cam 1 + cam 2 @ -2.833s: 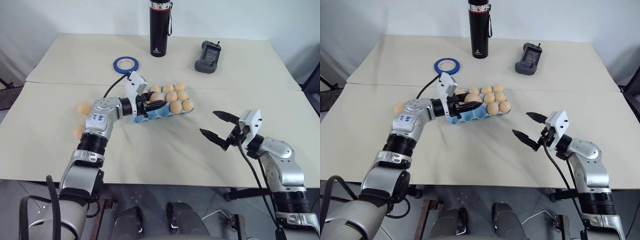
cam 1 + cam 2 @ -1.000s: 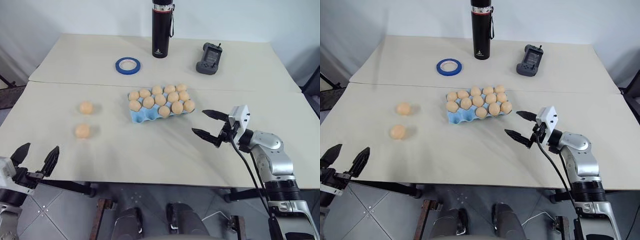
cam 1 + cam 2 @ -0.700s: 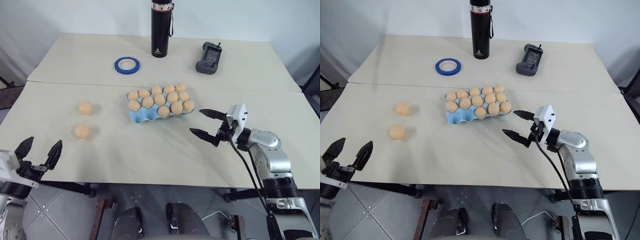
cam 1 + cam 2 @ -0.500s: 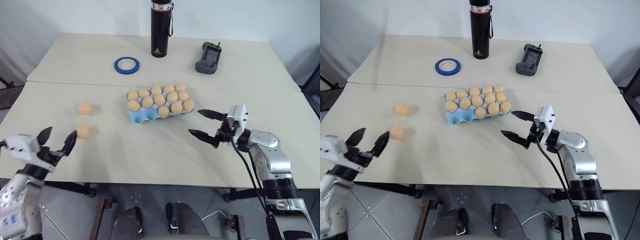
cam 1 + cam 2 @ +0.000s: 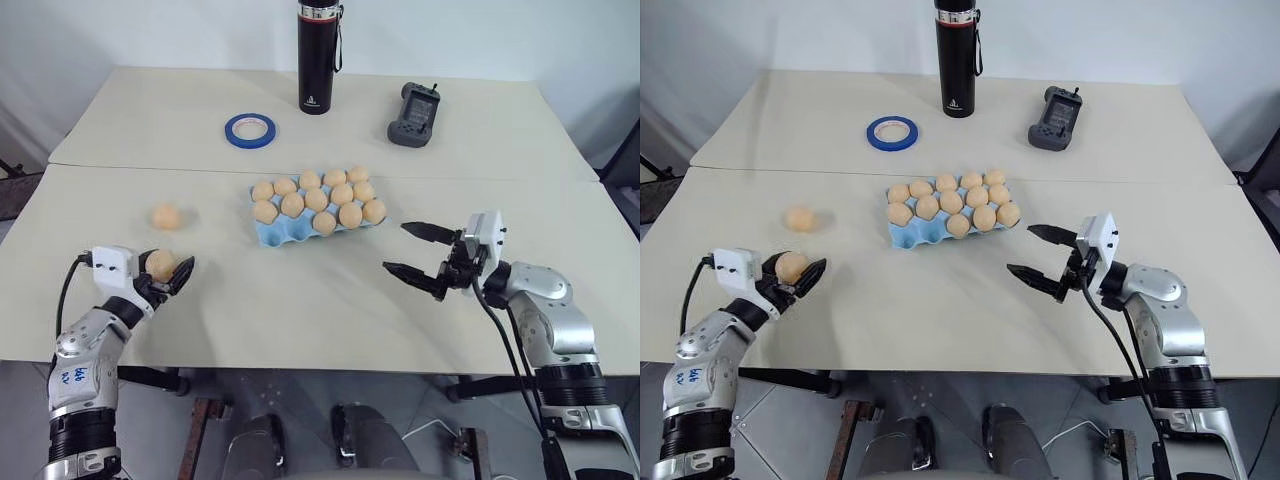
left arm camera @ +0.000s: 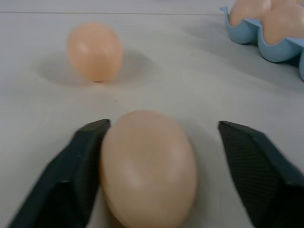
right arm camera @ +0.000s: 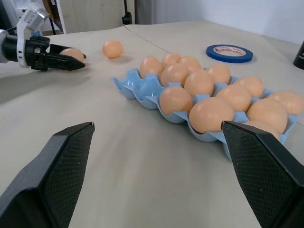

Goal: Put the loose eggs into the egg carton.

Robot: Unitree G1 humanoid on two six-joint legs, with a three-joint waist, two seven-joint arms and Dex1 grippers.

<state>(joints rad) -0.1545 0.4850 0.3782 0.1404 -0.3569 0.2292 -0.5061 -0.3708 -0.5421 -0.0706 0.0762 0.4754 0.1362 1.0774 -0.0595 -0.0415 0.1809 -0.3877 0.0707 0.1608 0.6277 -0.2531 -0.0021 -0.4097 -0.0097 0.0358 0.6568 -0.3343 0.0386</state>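
Near the table's left front edge, smooth tan-orange loose egg (image 5: 160, 264) lying between left gripper (image 6: 161, 166) fingers, one touching, other apart, not yet clamped; right gripper (image 5: 418, 255) spread empty beside light blue moulded egg carton (image 5: 272, 235).

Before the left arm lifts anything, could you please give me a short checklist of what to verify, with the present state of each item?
1. Near loose egg sits between the jaws of the left gripper: ok.
2. Jaws closed on that egg: not ok; one finger touches it, the other stands apart.
3. Second loose egg lies apart from the gripper, on the table: ok.
4. Egg carton has a free cup: ok, empty cups at its near left end.
5. Right gripper is away from the carton, jaws open: ok.
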